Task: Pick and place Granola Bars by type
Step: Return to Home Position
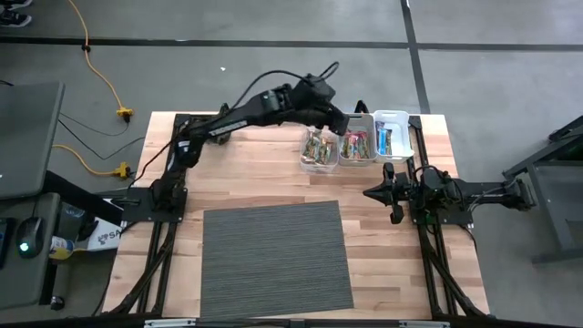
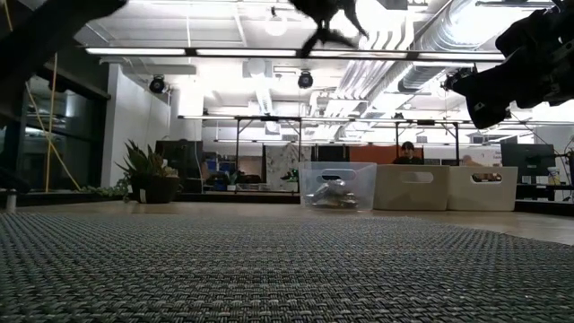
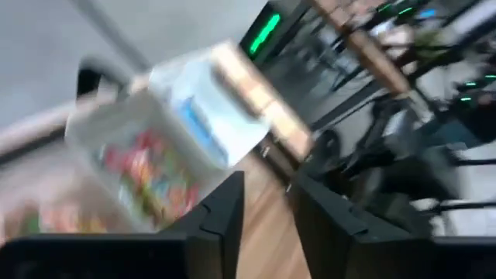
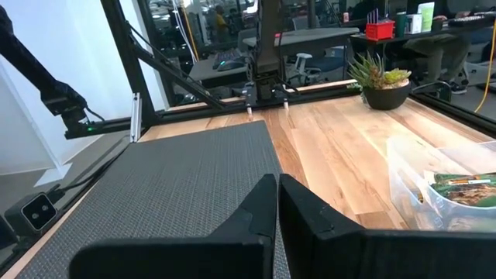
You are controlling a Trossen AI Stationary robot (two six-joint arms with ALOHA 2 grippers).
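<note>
pale wooden table carries a gray mat at the near side and three bins in a row at the far edge: transparent bin, gray bin and white bin. the granola bars lie inside them, tan, pink-red and blue in that order. the left gripper hangs over the far ends of the transparent and gray bins, fingers narrowly parted, empty. the right gripper waits near the bins, fingers pressed together, holding nothing.
</note>
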